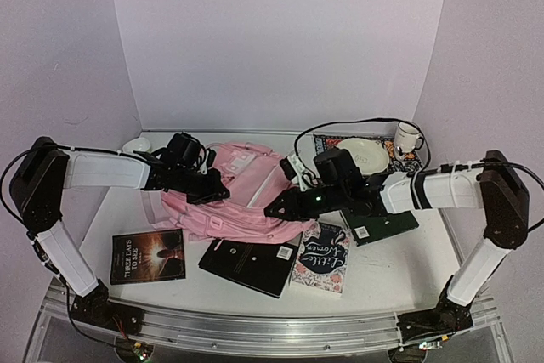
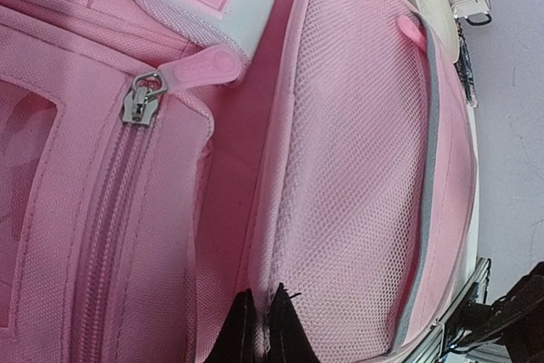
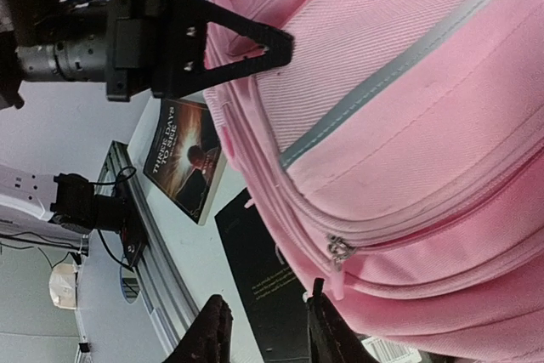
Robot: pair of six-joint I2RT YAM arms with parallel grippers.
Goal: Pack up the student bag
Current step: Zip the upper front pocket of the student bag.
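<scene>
The student bag [image 1: 246,189] lies flat on the white table [image 1: 382,282] between the two grippers. It is soft pink woven fabric with a paler front pocket and a grey piped seam. The left gripper [image 2: 262,331] sits at the bag's left edge. Its black fingers are almost together, with a thin fold of pink fabric pinched between them, right beside a panel of open pink mesh [image 2: 361,150]. The right gripper [image 3: 270,333] hovers at the bag's near right edge, its fingers spread partway with nothing held.

Flat rectangular books crowd the near side. A matte black book [image 1: 249,265] lies directly under the right gripper, just beside the bag. A floral book [image 1: 321,257] lies next to it, below the right wrist. A dark green book [image 1: 380,225] is partly hidden under the right forearm. A dark glossy book [image 1: 147,255] titled "Three Days to See" lies on the near side of the left arm.

Behind the right arm stand a round cream plate [image 1: 364,155] and a white mug [image 1: 408,136]. A small metal zipper slider [image 3: 340,252] sits just beyond one right fingertip.
</scene>
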